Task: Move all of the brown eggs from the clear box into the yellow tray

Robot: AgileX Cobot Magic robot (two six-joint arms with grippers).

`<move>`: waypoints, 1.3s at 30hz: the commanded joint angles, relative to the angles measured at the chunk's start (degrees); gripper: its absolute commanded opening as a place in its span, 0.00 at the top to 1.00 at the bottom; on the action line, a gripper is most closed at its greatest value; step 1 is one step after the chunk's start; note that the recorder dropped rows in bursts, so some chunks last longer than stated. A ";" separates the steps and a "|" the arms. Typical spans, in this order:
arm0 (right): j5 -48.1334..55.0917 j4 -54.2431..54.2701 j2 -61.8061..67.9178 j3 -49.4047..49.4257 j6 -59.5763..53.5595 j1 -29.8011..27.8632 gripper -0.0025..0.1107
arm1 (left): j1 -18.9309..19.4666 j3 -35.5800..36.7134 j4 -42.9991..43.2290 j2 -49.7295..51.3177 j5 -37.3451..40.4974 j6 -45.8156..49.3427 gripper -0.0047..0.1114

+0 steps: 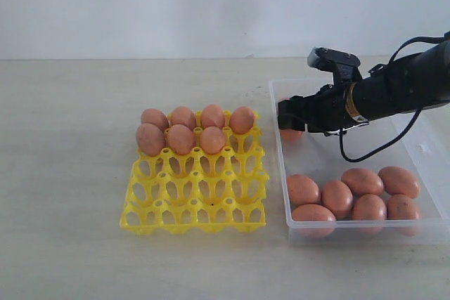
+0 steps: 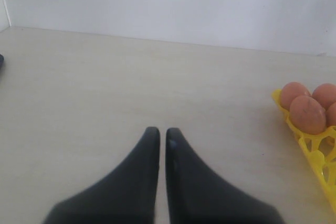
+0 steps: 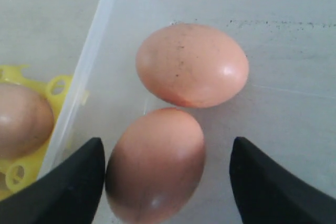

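The yellow tray [image 1: 197,194] holds several brown eggs [image 1: 181,138] in its two back rows. The clear box [image 1: 283,166] stands to its right, with several brown eggs [image 1: 337,198] bunched at its front. My right gripper [image 1: 288,114] reaches into the box's back left corner, over an egg [image 1: 290,133]. In the right wrist view my right gripper [image 3: 168,142] is open around one egg [image 3: 157,163]. That egg touches one finger [image 3: 79,177] and is apart from the other. A second egg [image 3: 191,64] lies just beyond. My left gripper [image 2: 163,130] is shut and empty over bare table.
The box wall [image 3: 89,61] runs close beside the near egg, with the tray corner [image 3: 58,85] and an egg in it [image 3: 21,119] just outside. The left wrist view shows the tray's corner [image 2: 315,150] with eggs [image 2: 307,114] off to one side.
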 commanded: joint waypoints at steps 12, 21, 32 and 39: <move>0.52 -0.27 -0.05 -0.28 2.82 -0.21 0.59 | 0.16 0.21 -0.03 -0.18 -0.09 0.23 0.92; 0.79 -0.27 -0.05 -0.28 3.31 -0.21 0.92 | 0.16 0.21 -0.03 -0.18 -0.09 0.23 0.92; 1.24 -1.79 -0.16 -0.28 2.30 -0.21 0.98 | 0.16 0.21 -0.03 -0.18 -0.09 0.23 0.92; 3.73 -1.79 -1.83 -0.28 0.24 -0.21 0.98 | 0.16 0.21 -0.03 -0.18 -0.09 0.23 0.92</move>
